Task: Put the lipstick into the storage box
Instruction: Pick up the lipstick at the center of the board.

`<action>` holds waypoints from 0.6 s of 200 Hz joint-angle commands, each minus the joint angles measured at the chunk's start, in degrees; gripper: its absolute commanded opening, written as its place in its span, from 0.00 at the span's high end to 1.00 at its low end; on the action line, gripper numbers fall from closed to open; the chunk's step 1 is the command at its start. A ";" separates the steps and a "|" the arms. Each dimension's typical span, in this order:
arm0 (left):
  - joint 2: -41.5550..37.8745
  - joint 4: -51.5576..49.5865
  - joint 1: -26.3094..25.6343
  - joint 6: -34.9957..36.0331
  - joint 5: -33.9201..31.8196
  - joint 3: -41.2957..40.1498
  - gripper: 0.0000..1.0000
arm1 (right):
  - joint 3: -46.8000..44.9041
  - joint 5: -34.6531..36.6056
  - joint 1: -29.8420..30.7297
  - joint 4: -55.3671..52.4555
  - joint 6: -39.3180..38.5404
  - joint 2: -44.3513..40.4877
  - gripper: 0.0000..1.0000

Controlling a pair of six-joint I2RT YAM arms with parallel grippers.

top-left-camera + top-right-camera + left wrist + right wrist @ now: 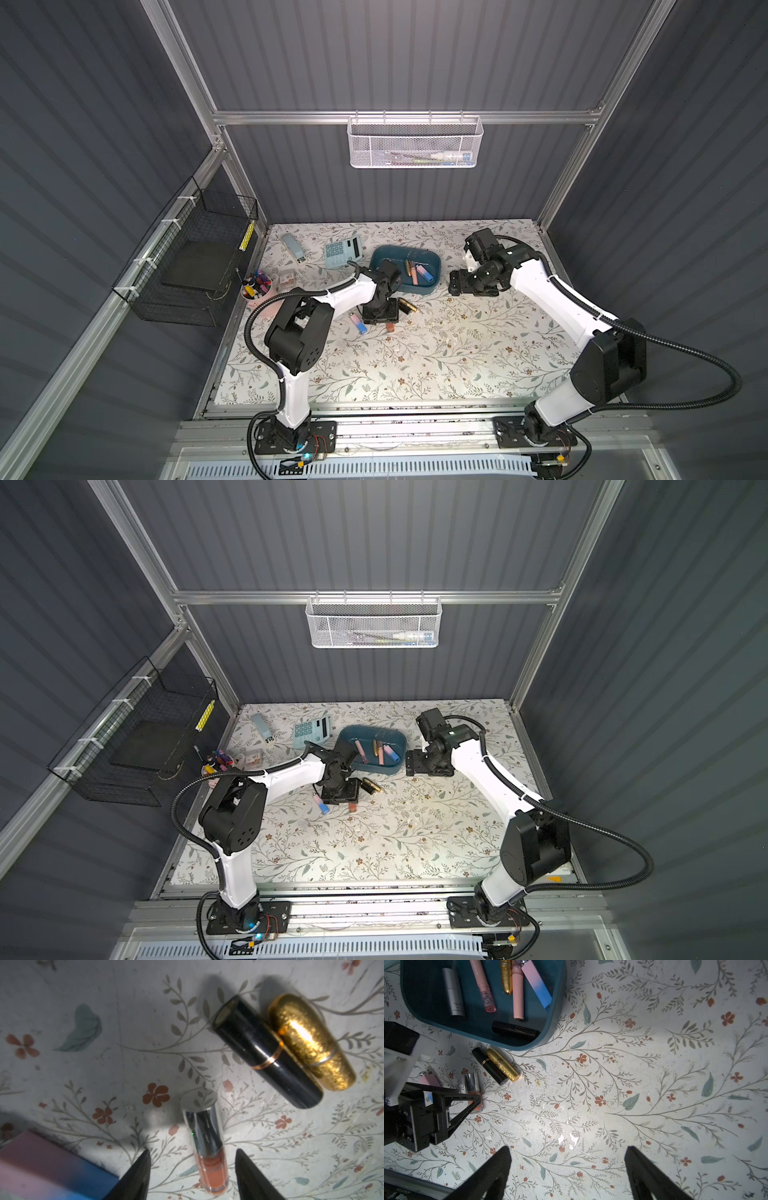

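Note:
A coral lipstick with a silver cap lies on the floral table, also seen in both top views. My left gripper is open and straddles its coral end, with a gap on each side. From above, the gripper stands just in front of the dark teal storage box, which holds several lipsticks. A black lipstick and a gold one lie side by side between the coral one and the box. My right gripper hangs open and empty, right of the box.
A pink-and-blue lipstick lies just left of my left gripper. A calculator, a grey-blue stapler and a pink cup of pens sit at the back left. On the walls hang a black wire basket and a white mesh basket.

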 commanded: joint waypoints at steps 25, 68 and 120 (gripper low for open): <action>2.72 -0.35 -0.03 0.30 0.86 0.16 0.40 | -0.40 0.96 0.21 -1.02 0.14 -1.05 0.13; 2.67 -1.26 -0.07 1.04 0.08 0.53 0.47 | -0.90 0.87 0.17 -0.43 0.45 -0.87 0.13; 2.94 -2.94 -0.08 1.67 -0.22 1.45 0.75 | -1.15 0.39 0.15 0.62 0.60 -0.26 0.12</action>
